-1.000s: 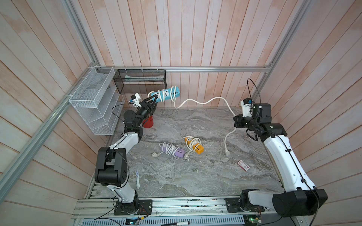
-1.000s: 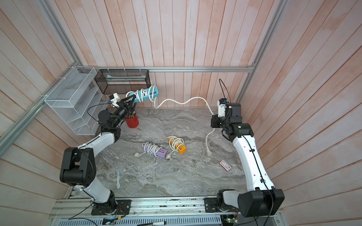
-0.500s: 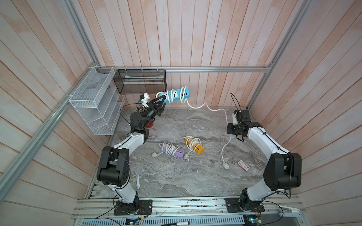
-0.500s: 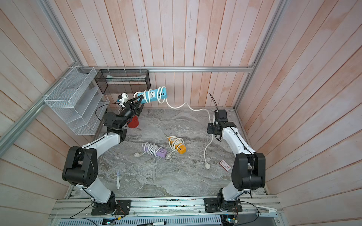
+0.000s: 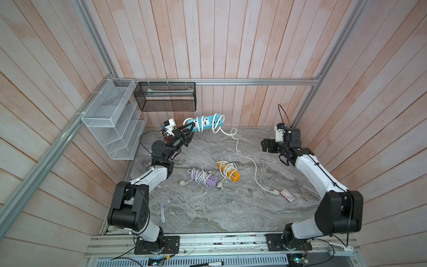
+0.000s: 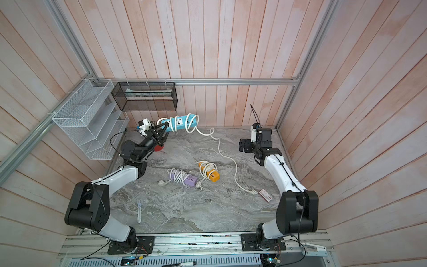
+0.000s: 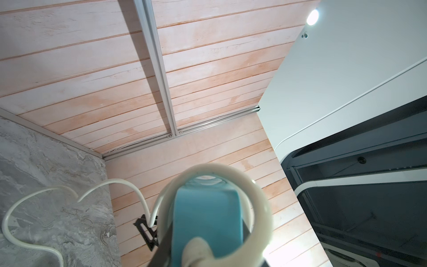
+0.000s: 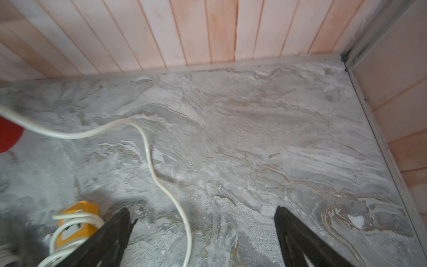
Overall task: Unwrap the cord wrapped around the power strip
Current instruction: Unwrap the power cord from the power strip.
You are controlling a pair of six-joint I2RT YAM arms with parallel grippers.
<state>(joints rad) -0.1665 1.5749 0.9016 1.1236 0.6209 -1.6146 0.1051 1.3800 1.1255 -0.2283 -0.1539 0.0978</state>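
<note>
Power strip: The blue power strip point(image 5: 204, 122) hangs in the air at about 11 o'clock of the table point(image 5: 208, 215). It is close to the back wall and roughly level, with its sockets facing up.
Cord: The white cord point(image 5: 239, 148) is looped around the strip in several turns, some by the held end and some at its 3 o'clock end. From there the free length drops to the marble and trails toward 4 o'clock, ending in the plug point(image 5: 275, 191), which lies flat.
Left gripper: The left gripper point(image 5: 190, 126) is clamped on the strip's 9 o'clock end. The likely reason is that, lifted like this, the loops hang clear of the table and the far end is free for turns to come off.
Right gripper: The right gripper point(image 5: 265, 146) sits at about 3 o'clock of the table, jaws spread wide with nothing between them, well apart from the cord. Its wrist view shows the slack lying on the marble below.
Progress: Partly done, in my judgement; the turns on the strip are not yet off.
Next move: Probably a fresh grasp on the slack near the strip, then carrying it around the free end.
Neighbours: A purple power strip point(image 5: 211, 180) and an orange power strip point(image 5: 232, 173), both wound in their own cords, lie at table centre, on the trailing cord's 9 o'clock side. A small card point(image 5: 287, 195) lies just beside the plug.
</note>
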